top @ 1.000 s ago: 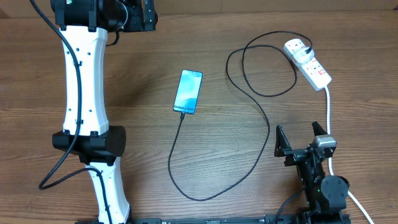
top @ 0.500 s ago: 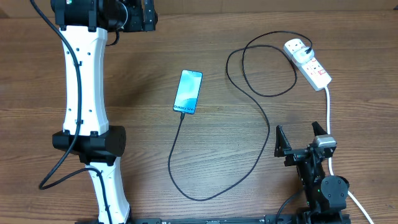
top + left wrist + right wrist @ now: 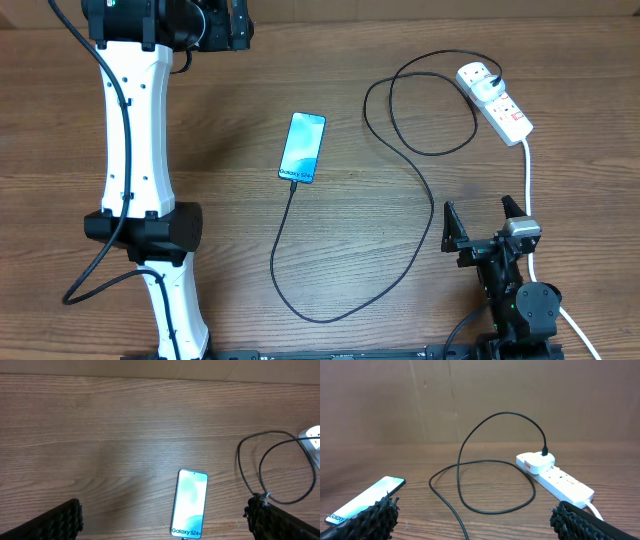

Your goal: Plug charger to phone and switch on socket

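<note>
The phone (image 3: 302, 148) lies mid-table, its light-blue screen lit, also in the left wrist view (image 3: 190, 504) and right wrist view (image 3: 365, 500). The black charger cable (image 3: 420, 190) runs from the phone's near end in a long loop to the white socket strip (image 3: 497, 102) at the far right, where its plug sits in the strip's white adapter (image 3: 535, 462). My left gripper (image 3: 162, 525) is open and empty, high at the far left, away from the phone. My right gripper (image 3: 484, 222) is open and empty near the front right, short of the socket.
The socket's thick white lead (image 3: 528, 195) runs down past my right arm to the front edge. The cable loops (image 3: 495, 485) lie to the left of the socket. A brown wall (image 3: 480, 400) backs the table.
</note>
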You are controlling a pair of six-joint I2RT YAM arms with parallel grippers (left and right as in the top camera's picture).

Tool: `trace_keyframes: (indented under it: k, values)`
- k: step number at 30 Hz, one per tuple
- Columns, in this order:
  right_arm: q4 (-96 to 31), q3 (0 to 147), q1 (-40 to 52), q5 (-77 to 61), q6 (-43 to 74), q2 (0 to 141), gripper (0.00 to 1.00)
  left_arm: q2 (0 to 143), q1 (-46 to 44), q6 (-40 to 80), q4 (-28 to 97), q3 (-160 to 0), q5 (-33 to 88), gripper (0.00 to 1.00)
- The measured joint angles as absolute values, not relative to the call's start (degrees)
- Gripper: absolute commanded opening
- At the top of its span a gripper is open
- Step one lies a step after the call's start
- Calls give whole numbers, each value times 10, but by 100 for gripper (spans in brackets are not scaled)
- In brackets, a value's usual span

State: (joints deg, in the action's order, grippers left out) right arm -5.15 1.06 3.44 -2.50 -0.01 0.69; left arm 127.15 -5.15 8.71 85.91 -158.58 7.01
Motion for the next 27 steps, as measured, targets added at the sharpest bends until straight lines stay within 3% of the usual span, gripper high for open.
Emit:
trace_keyframes:
  k: [8,16,23,27]
  values:
    - [-51,11,34,-25,0,7,100,1253,-51,87,858,-1557,70,100]
    - [-51,11,34,-25,0,7,100,1033,-51,87,860,-1348,-16,100]
    - [-52,11,34,-25,0,7,100,862,-52,87,737,-1100,-67,100]
    - [-52,11,34,-25,0,6,100,813,-52,87,727,-981,-78,100]
